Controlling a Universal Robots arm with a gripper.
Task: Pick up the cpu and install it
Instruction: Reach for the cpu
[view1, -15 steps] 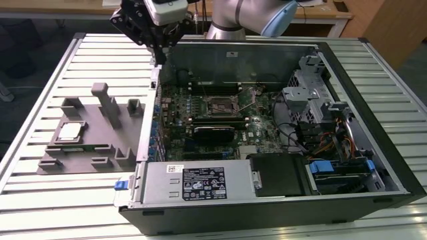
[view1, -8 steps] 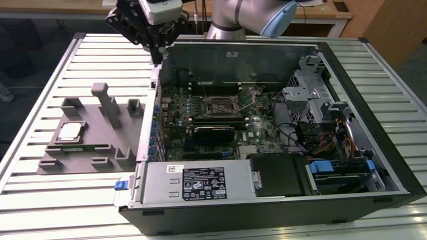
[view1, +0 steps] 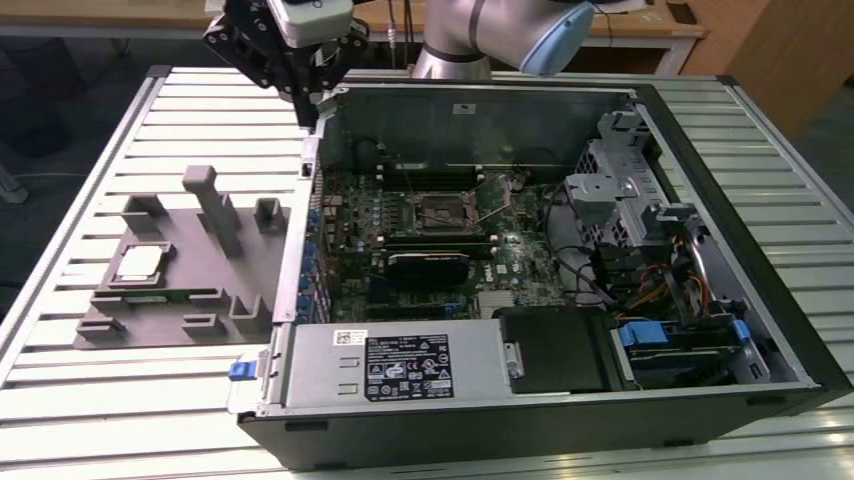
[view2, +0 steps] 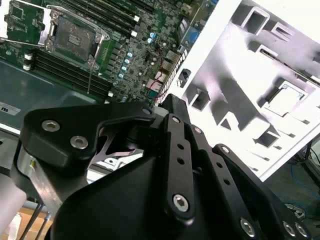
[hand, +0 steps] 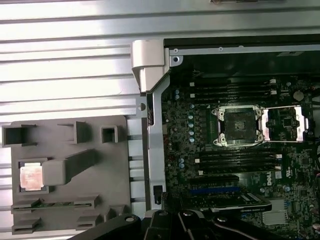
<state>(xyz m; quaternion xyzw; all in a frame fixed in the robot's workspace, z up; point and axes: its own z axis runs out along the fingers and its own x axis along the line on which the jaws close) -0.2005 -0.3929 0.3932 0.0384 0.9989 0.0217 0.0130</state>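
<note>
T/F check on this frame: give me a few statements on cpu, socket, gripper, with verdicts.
1. The cpu lies on the grey fixture tray, outside the computer case. True.
2. The gripper holds the cpu. False: it hangs by the case's corner at the top of the exterior view, apart from the cpu, which sits on the tray.
3. The motherboard socket is empty, its retaining frame swung open. True.
4. The tray stands on the exterior view's right of the case. False: it stands on the exterior view's left.
</note>
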